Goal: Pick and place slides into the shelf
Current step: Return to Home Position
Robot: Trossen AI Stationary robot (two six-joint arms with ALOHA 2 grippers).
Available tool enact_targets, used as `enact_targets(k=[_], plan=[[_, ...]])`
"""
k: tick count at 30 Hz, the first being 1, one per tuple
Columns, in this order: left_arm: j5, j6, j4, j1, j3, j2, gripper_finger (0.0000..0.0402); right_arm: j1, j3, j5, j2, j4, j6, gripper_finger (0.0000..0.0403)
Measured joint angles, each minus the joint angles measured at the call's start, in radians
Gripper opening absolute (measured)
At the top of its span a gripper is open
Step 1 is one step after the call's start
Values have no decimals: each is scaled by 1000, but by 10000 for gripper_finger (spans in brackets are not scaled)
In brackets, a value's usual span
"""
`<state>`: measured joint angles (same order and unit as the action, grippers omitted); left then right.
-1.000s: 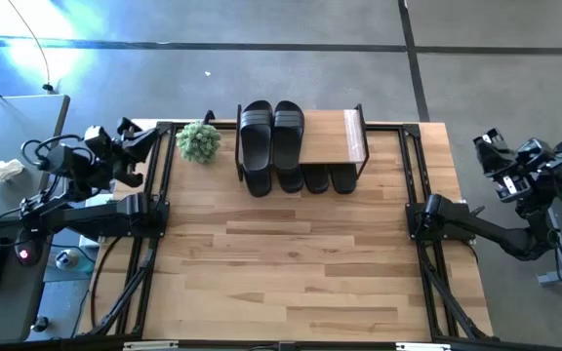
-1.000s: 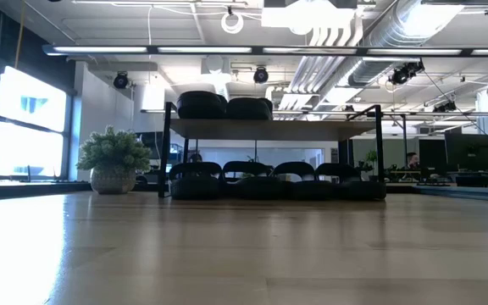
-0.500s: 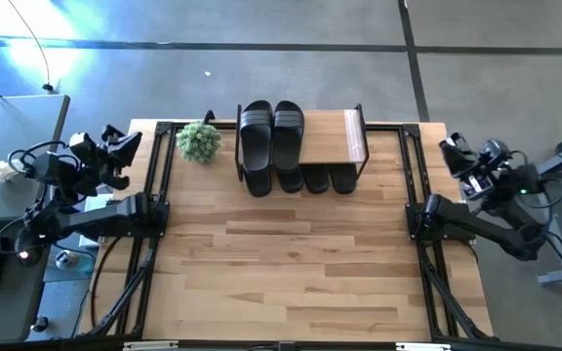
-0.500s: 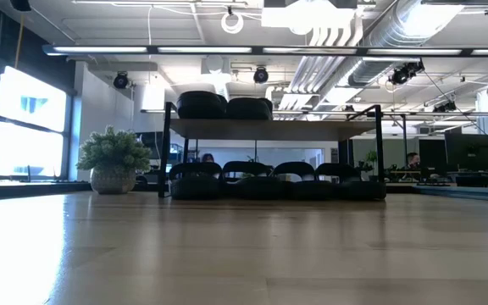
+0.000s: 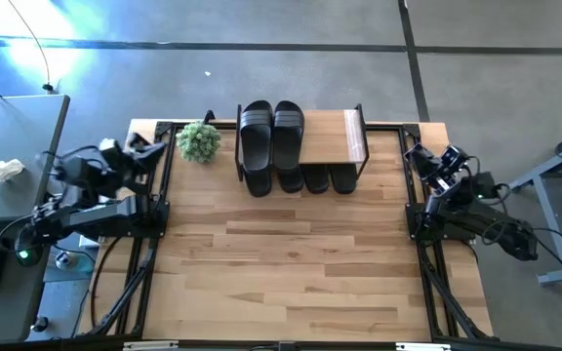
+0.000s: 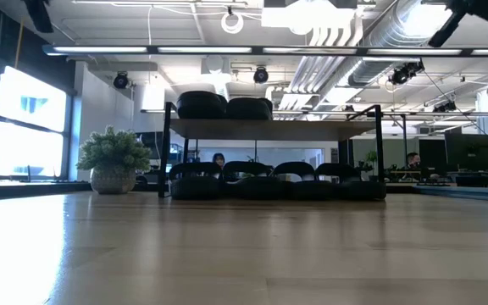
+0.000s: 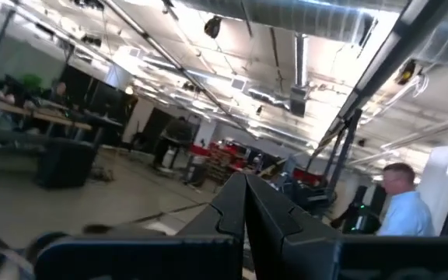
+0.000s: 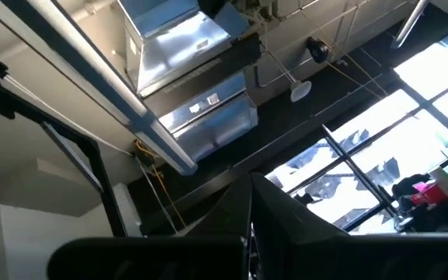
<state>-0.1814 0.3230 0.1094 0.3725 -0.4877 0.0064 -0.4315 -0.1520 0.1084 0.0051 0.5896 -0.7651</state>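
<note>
Your left gripper (image 7: pixel 245 194) and right gripper (image 8: pixel 251 204), each pinched together and empty, sit at opposite table edges. Between and beyond them, the shelf (image 5: pixel 335 136) carries two black slides (image 5: pixel 257 136) on its pale plank and four beneath. They are likely light, bendy rubber, best taken by the ribbed strap.

Black ribbed slides (image 5: pixel 258 136), light wood shelf (image 5: pixel 330 136) with black legs, green plant (image 5: pixel 199 142), tan plank-striped table (image 5: pixel 291 263)

My left arm (image 5: pixel 96 210), right arm (image 5: pixel 471 222): dark, black cables (image 5: pixel 544 244) trailing. Left gripper (image 7: pixel 245 187) fingers (image 7: pixel 286 225): black wedges. Green light (image 5: pixel 20 256) at left arm's 8 o'clock.
</note>
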Motion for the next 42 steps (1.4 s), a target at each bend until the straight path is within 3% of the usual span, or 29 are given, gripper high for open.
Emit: enact_targets(k=[8, 16, 27, 38, 42], plan=[[13, 133, -321, 0, 300, 1, 0, 0, 78, -27, 0, 35, -66, 0], [16, 226, -459, 0, 455, 1, 0, 0, 90, -27, 0, -38, -69, 0], [16, 238, -404, 0, 479, 0, 0, 0, 90, -27, 0, -95, -73, 0], [10, 238, -163, 0, 479, 0, 1, 0, 90, -45, 0, -147, -72, 0], [12, 227, -161, 0, 478, 6, 3, 0, 90, -9, 0, -189, -64, 0]])
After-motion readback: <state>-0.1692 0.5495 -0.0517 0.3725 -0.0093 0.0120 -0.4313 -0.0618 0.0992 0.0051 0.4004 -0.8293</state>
